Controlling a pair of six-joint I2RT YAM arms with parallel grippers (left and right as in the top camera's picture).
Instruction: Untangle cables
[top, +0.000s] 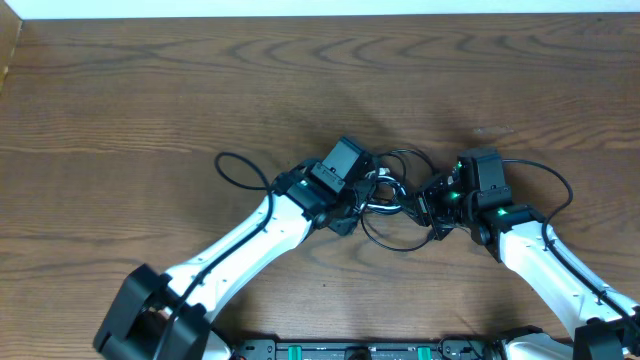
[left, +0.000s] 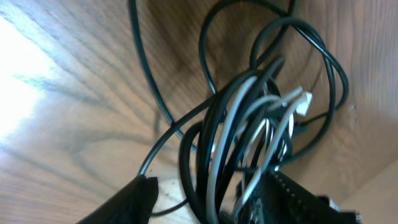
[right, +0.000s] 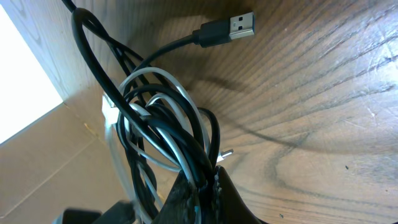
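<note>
The cables (top: 393, 212) lie knotted mid-table, black and white strands wound together. A black loop (top: 238, 170) trails behind the tangle and another (top: 556, 188) trails in front. My left gripper (top: 372, 190) sits at the tangle's left side. In the left wrist view its jaws (left: 211, 183) stand apart around the bundle (left: 230, 137), which lies against the right finger (left: 292, 199) and clear of the left one (left: 134, 199). A white plug (left: 303, 102) pokes out of the bundle. My right gripper (top: 432, 205) is at the tangle's right side, and the right wrist view shows this gripper (right: 208, 177) shut on black and white strands (right: 168, 124).
A black USB plug (right: 239, 25) hangs above the wooden table (top: 150, 90) beyond the right gripper. The table's far edge (top: 320, 14) meets a white wall. Both arms reach in from the near edge.
</note>
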